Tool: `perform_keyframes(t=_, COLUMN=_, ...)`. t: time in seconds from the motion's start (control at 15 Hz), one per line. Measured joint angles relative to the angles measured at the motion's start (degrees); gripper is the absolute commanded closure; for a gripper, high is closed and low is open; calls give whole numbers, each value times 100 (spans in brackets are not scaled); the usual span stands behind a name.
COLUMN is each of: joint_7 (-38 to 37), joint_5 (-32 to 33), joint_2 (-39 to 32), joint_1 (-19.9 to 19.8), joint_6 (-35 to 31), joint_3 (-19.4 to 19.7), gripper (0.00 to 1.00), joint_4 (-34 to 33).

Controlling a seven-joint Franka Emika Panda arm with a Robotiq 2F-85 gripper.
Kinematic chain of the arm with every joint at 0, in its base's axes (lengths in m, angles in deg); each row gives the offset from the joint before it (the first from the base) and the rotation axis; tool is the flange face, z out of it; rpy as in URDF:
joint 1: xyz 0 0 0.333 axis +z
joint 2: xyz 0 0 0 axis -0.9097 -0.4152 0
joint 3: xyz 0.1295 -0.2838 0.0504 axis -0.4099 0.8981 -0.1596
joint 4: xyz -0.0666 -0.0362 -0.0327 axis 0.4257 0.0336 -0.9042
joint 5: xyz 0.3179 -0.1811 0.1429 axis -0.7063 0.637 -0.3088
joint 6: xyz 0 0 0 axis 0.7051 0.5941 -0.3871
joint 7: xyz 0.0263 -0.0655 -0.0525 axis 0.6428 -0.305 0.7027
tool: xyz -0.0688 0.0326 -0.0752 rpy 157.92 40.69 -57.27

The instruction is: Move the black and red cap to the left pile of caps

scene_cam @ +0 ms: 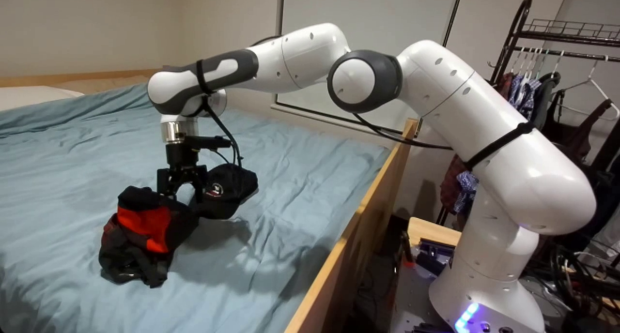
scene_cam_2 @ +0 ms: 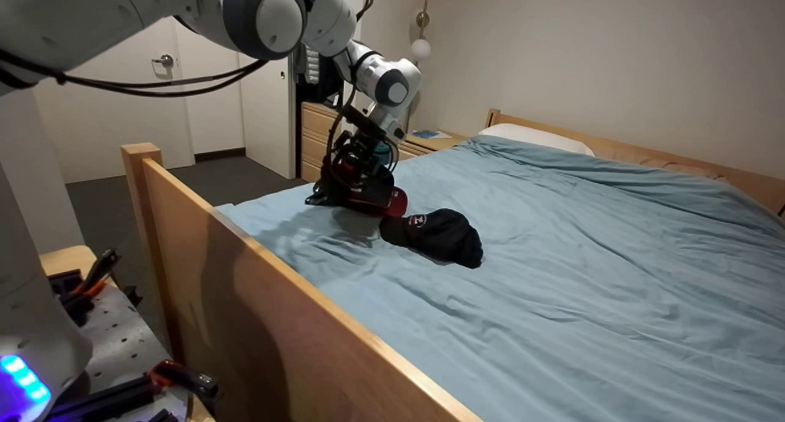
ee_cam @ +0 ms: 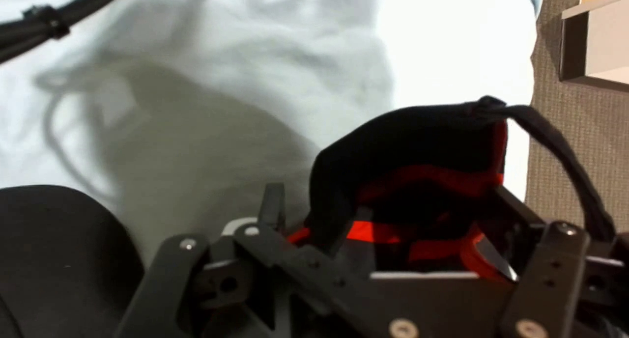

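The black and red cap [scene_cam: 145, 226] shows a bright red panel and black fabric. It lies on the left pile of caps [scene_cam: 133, 263], a rumpled dark heap on the bed; where cap and heap part is hard to tell. The heap also shows a dark red brim [scene_cam_2: 395, 204] in an exterior view. My gripper [scene_cam: 182, 196] is open and points down at the heap's edge beside the all-black cap. In the wrist view, black fabric with red trim [ee_cam: 373, 231] lies between the spread fingers [ee_cam: 396, 208]; whether they touch it is unclear.
The all-black cap [scene_cam: 227, 188] lies close beside the heap and also shows in an exterior view [scene_cam_2: 448, 235]. A blue sheet [scene_cam_2: 552, 275] covers the bed. A wooden bed board [scene_cam: 358, 221] stands between bed and robot base. Cables hang along the arm.
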Motion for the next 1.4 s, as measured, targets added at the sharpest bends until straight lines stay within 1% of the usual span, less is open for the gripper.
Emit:
perform_keyframes(t=0.33, joint_7=150, joint_5=0, joint_2=25, joint_1=440, joint_6=-12, joint_3=-146, gripper=0, joint_4=-24)
perform_keyframes(t=0.53, joint_7=223, joint_5=0, joint_2=-37, joint_1=611, joint_6=16, joint_3=-186, gripper=0, joint_4=-51)
perform_keyframes(t=0.8, joint_7=296, joint_5=3, joint_2=-188, joint_1=724, joint_6=36, joint_3=-183, gripper=0, joint_4=-140)
perform_keyframes(t=1.07, joint_7=323, joint_5=65, joint_2=-241, joint_1=758, joint_6=41, joint_3=-126, gripper=0, joint_4=-411)
perform_keyframes(t=1.2, joint_7=427, joint_5=152, joint_2=-217, joint_1=758, joint_6=-401, joint_3=-80, gripper=0, joint_4=-470)
perform_keyframes(t=1.4, joint_7=549, joint_5=130, joint_2=-101, joint_1=717, joint_6=-1373, joint_3=-52, gripper=0, joint_4=-482)
